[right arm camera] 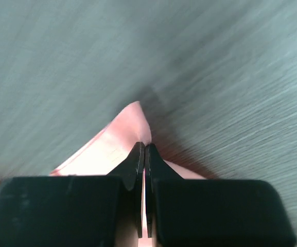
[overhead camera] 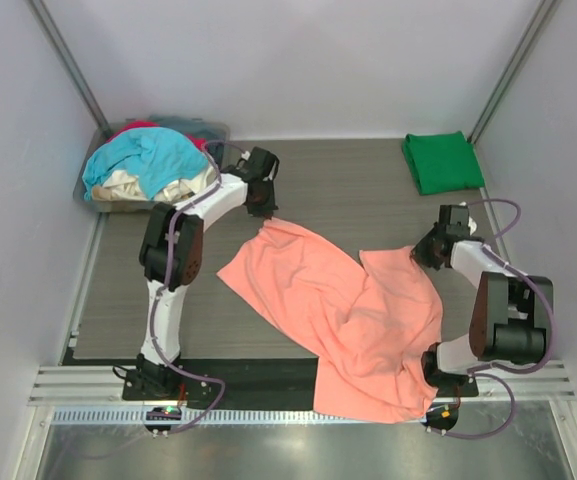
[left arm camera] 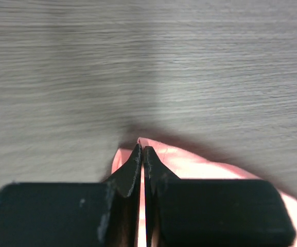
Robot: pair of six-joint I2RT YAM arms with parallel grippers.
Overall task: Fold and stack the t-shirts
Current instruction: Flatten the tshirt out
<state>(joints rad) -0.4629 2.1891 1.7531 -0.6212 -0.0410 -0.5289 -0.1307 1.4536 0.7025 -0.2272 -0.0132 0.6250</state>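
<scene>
A salmon-pink t-shirt [overhead camera: 343,305] lies rumpled across the middle of the table, its lower part hanging over the near edge. My left gripper [overhead camera: 264,212] is shut on its far left corner; in the left wrist view the pink cloth [left arm camera: 189,164] is pinched between the closed fingers of that gripper [left arm camera: 142,149]. My right gripper [overhead camera: 423,252] is shut on the shirt's far right corner, and the cloth [right arm camera: 122,136] shows between its closed jaws [right arm camera: 144,146]. A folded dark green t-shirt [overhead camera: 442,161] lies at the far right. Turquoise, cream and red t-shirts [overhead camera: 148,165] are heaped in the tub.
The grey plastic tub [overhead camera: 213,130] stands at the far left corner of the table. White enclosure walls and metal posts [overhead camera: 68,60] ring the table. A metal rail [overhead camera: 268,385] runs along the near edge by the arm bases.
</scene>
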